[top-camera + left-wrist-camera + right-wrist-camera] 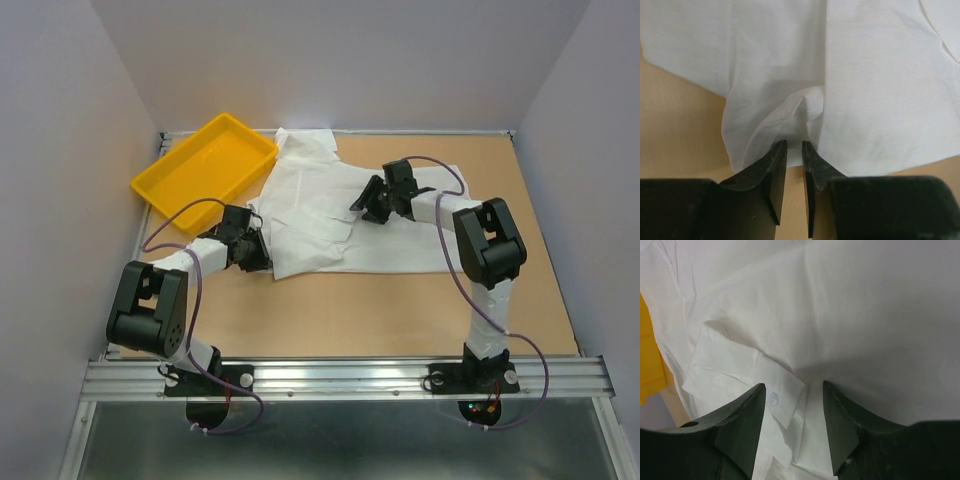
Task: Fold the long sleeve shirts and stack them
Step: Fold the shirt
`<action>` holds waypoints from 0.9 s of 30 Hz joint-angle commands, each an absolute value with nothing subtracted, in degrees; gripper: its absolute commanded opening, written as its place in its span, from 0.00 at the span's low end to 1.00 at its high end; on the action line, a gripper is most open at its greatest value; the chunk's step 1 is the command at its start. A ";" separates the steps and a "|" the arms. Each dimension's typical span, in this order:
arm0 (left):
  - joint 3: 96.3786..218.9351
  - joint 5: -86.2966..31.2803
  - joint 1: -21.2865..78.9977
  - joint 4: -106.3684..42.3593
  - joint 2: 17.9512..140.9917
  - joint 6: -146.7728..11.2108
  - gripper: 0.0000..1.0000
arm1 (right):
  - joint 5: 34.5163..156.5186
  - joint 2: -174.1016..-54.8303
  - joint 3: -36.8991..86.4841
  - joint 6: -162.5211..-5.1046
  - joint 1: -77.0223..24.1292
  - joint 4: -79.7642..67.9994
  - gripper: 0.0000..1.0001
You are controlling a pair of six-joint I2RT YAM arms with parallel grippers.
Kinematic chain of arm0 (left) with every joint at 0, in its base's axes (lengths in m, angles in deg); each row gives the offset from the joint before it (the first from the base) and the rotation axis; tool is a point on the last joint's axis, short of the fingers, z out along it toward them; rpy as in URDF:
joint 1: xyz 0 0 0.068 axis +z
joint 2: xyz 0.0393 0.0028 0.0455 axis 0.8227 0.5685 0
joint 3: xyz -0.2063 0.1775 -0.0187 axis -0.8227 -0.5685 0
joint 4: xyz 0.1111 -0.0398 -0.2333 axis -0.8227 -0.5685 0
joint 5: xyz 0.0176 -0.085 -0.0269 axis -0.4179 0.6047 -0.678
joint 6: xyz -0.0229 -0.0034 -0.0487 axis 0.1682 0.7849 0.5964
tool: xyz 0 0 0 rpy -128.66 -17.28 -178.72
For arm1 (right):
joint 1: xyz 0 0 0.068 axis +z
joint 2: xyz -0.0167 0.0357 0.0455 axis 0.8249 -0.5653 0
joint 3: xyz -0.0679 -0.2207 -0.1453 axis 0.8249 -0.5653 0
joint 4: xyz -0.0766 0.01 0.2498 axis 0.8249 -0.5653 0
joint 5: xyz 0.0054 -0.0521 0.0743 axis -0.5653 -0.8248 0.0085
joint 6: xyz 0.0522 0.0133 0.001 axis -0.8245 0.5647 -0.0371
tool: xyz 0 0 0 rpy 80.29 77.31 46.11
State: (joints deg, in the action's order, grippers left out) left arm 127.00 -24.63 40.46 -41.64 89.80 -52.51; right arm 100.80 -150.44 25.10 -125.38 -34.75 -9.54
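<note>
Broadly, the table (400, 310) is seen with the white shirt (320, 200) spread over its middle and far part, the far-left corner lying just beside the yellow tray (205, 165). The shirt's right part is hidden under the right arm (480, 250), and the collar cannot be made out. The right gripper (793, 385) is placed above the shirt with jaws spread wide and nothing gripped, a folded cuff (740, 375) and its button (773, 399) being framed between them, while the left gripper (794, 145) is set at the near-left hem, jaws parted by a narrow slit only, puckered cloth being touched at the tips, not clamped.
</note>
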 commanded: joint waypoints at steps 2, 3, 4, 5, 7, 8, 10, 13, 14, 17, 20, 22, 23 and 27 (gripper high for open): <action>124.42 -25.22 40.68 -44.57 89.67 -53.79 0.31 | 102.64 -152.30 28.52 -126.31 -33.69 -6.87 0.54; 124.42 -25.31 40.68 -44.57 89.67 -53.78 0.31 | 102.73 -152.39 28.61 -126.13 -33.60 -6.78 0.54; 124.42 -25.31 40.68 -44.57 89.67 -53.78 0.31 | 102.82 -152.56 28.79 -126.04 -33.43 -6.87 0.53; 124.42 -25.31 40.68 -44.57 89.67 -53.87 0.31 | 103.25 -152.65 28.87 -126.04 -33.34 -6.78 0.53; 124.42 -25.31 40.68 -44.48 89.76 -53.79 0.32 | 103.52 -152.91 29.05 -125.95 -33.25 -6.78 0.52; 124.51 -25.31 40.68 -44.57 89.76 -53.78 0.31 | 103.61 -152.92 29.14 -125.78 -33.16 -6.78 0.50; 124.51 -25.31 40.68 -44.57 89.76 -53.87 0.31 | 103.78 -153.00 29.40 -125.51 -33.16 -6.78 0.47; 124.51 -25.40 40.68 -44.57 89.76 -53.96 0.31 | 104.40 -153.36 30.02 -124.81 -33.07 -6.69 0.43; 124.60 -25.40 40.68 -44.57 89.85 -53.96 0.31 | 104.57 -153.44 30.28 -124.55 -33.16 -6.69 0.39; 124.69 -25.40 40.68 -44.57 90.02 -53.96 0.32 | 104.93 -153.62 31.42 -123.94 -32.99 -6.69 0.26; 124.77 -25.49 40.68 -44.57 90.02 -54.05 0.32 | 105.01 -153.27 32.56 -122.62 -32.99 -6.78 0.08; 124.69 -25.57 40.68 -44.66 90.20 -54.05 0.32 | 104.84 -152.48 34.67 -121.83 -32.99 -6.78 0.01; 124.69 -25.57 40.68 -44.83 90.29 -53.96 0.32 | 104.84 -152.22 35.72 -121.30 -32.99 -6.87 0.01; 124.86 -25.75 40.68 -45.09 90.37 -54.31 0.32 | 105.10 -151.51 44.05 -119.54 -33.16 -7.57 0.01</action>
